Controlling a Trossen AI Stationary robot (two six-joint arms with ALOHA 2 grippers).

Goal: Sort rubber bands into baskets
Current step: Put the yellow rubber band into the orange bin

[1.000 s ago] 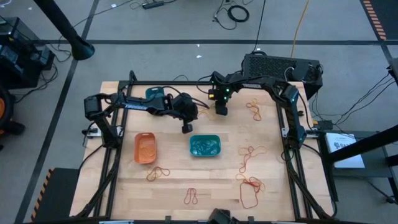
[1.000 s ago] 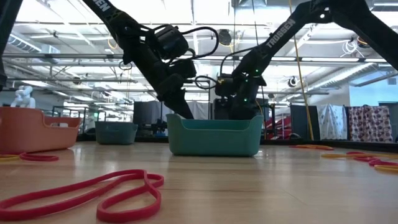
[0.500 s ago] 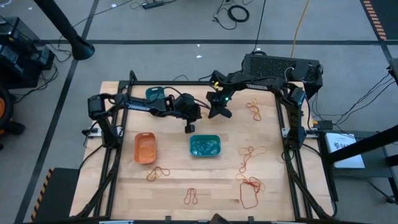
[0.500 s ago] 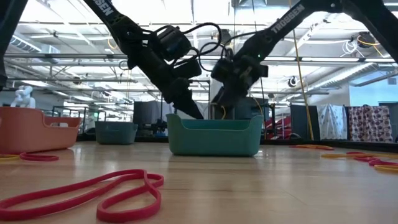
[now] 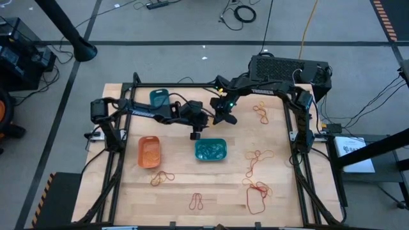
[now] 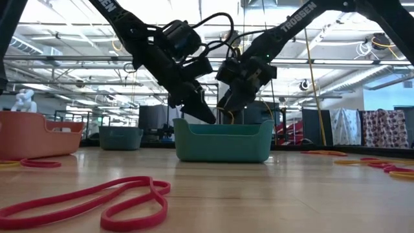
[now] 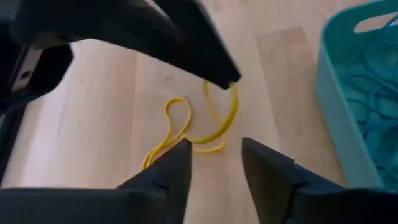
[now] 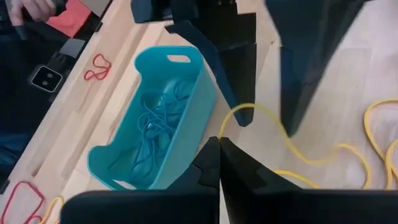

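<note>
A yellow rubber band (image 8: 292, 140) is pinched in the closed jaws of the right gripper (image 5: 225, 116) and hangs just behind the teal basket (image 5: 210, 150). The jaws of the left gripper (image 5: 195, 133) are parted beside it, with the band's loop seen between and beyond the two fingers (image 7: 168, 171), not gripped. Blue-green bands (image 8: 155, 121) lie inside the teal basket. The orange basket (image 5: 149, 152) is set well to the side on the bench (image 5: 223, 185).
</note>
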